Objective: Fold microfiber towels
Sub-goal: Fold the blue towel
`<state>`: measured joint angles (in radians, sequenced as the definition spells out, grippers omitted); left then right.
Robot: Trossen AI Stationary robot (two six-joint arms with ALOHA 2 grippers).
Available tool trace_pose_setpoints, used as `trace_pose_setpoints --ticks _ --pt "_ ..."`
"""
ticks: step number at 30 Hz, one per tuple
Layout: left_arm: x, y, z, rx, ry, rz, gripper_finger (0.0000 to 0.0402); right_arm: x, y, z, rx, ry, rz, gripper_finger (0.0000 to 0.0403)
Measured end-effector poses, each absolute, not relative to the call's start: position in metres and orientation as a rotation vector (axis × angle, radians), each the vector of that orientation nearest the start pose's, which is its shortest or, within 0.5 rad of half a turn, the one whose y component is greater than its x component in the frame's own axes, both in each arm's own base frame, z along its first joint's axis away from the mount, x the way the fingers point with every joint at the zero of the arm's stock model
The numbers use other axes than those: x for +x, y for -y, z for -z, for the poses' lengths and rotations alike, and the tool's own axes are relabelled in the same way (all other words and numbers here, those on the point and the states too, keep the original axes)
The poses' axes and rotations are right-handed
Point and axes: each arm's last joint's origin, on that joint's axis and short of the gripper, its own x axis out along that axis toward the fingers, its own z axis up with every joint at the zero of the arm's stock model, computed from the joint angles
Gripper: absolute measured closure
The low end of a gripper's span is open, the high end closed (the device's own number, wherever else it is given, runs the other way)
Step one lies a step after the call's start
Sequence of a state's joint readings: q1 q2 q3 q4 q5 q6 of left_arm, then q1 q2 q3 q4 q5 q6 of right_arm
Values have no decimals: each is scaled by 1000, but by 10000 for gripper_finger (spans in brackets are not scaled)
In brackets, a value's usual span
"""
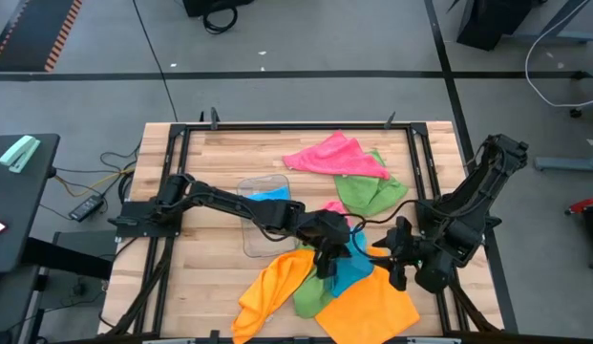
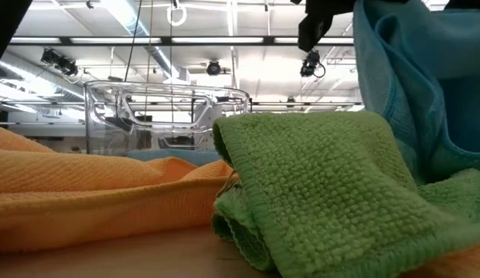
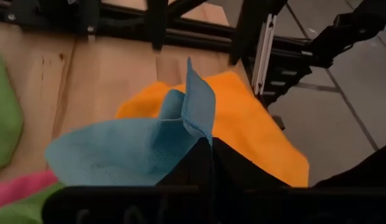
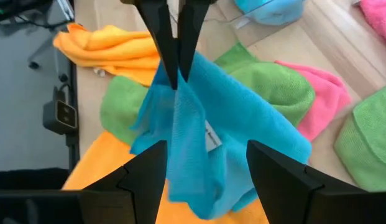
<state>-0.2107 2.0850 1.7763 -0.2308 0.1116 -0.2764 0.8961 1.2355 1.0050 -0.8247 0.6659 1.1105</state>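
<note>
Left pincer (image 4: 174, 78) is pinched tight on a corner of the blue towel (image 4: 205, 143) and holds it up off the table (image 1: 210, 162). Right pincer (image 4: 205, 168) waits just beside it with its fingers wide, holding nothing, with the hanging blue cloth in front of them.

We see only a small bit of blue cloth in that pinch. If it slips, we think the towel will drop back in a heap. If our right pincer closes in the wrong spot, it may grab the middle and bunch the cloth up, not a neat corner.

Under the blue towel lies an orange towel (image 1: 368, 306), flat at the near edge. A green towel (image 1: 306, 298) and a second orange towel (image 1: 272, 287) are crumpled beside it. If we put the blue one down here, it may catch on these and drag them along.

Farther back stands a clear tray (image 1: 253, 215) with another blue cloth (image 1: 269, 195) at it. Past that, a second green towel (image 1: 370, 191) and a pink towel (image 1: 329, 155) wait at the far side, not folded yet.
</note>
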Motion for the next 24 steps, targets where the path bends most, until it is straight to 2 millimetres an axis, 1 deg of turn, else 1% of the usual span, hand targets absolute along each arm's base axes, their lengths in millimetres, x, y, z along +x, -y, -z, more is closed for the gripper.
trace_pose_setpoints --ticks 5,8,11,16,17,19,21,24 --pt "475 103 -271 -241 -555 233 394 160 -167 -275 283 -773 185 173" --pt "476 102 -277 -233 -528 225 389 160 -168 -275 276 -801 156 183" --pt "478 101 -283 -216 -505 218 385 160 -168 -275 270 -813 143 207" --pt "479 99 -296 -187 -479 224 395 160 -168 -277 281 -817 138 254" --pt "479 98 -299 -185 -477 221 394 159 -168 -280 294 -818 125 262" --pt "480 93 -311 -188 -460 216 388 158 -165 -295 335 -798 97 273" --pt "481 86 -330 -187 -425 206 385 156 -158 -315 370 -763 80 276" --pt "480 74 -359 -157 -374 205 393 149 -141 -348 392 -731 81 272"
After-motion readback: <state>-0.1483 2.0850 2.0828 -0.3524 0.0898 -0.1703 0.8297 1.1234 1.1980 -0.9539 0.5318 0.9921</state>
